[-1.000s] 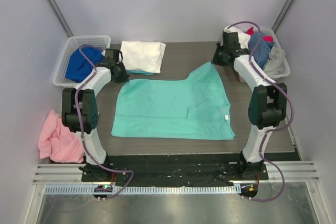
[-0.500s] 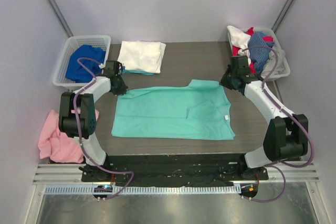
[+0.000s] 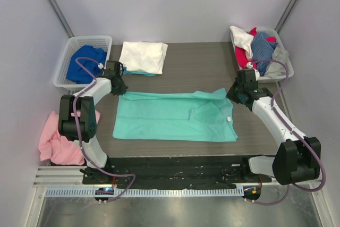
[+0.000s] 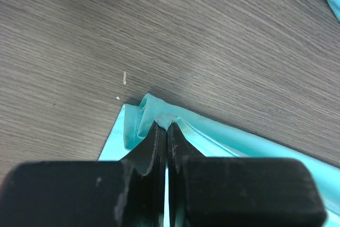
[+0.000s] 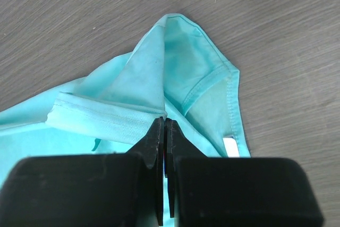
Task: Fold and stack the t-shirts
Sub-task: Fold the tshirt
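A mint-green t-shirt [image 3: 170, 116] lies spread on the table, its far edge folded toward me. My left gripper [image 3: 120, 89] is shut on its far left corner, seen pinched in the left wrist view [image 4: 166, 122]. My right gripper [image 3: 231, 95] is shut on its far right edge, seen pinched in the right wrist view [image 5: 164, 120]. A folded white t-shirt [image 3: 142, 56] lies at the back of the table on a folded mint-green one [image 3: 142, 72]. A royal blue t-shirt [image 3: 85, 63] fills the left basket.
A white basket [image 3: 68, 51] stands at the back left. Another white basket [image 3: 287, 65] at the back right holds several crumpled tees [image 3: 259, 46]. A pink cloth [image 3: 57, 141] hangs off the table's left edge.
Both grippers have pulled the shirt's far edge toward me, the right one much farther. The shirt's far part now lies folded over the near part.
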`<state>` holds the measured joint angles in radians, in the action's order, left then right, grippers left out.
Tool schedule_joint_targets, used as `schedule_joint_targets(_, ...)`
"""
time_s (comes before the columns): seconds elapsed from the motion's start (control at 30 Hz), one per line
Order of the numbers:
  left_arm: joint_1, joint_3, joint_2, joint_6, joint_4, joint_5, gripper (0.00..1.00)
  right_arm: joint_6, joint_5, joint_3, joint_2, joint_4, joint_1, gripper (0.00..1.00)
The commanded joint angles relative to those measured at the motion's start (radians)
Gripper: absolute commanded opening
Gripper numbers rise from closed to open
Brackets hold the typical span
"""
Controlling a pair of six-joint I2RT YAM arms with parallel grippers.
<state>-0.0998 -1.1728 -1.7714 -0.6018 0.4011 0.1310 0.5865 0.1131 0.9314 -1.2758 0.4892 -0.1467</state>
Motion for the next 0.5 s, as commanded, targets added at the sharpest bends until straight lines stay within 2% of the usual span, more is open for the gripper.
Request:
schedule_joint_targets(0.0, 0.003, 0.016, 0.075, -0.007, -0.025, 0.03, 0.0, 0.004, -0.001, -0.019, 0.076, 0.023, 0.004, 0.01)
schedule_joint_targets(0.47, 0.003, 0.107, 0.159, -0.033, -0.038, 0.027, 0.0, -0.002, -0.036, -0.066, 0.177, 0.092, 0.002, 0.01)
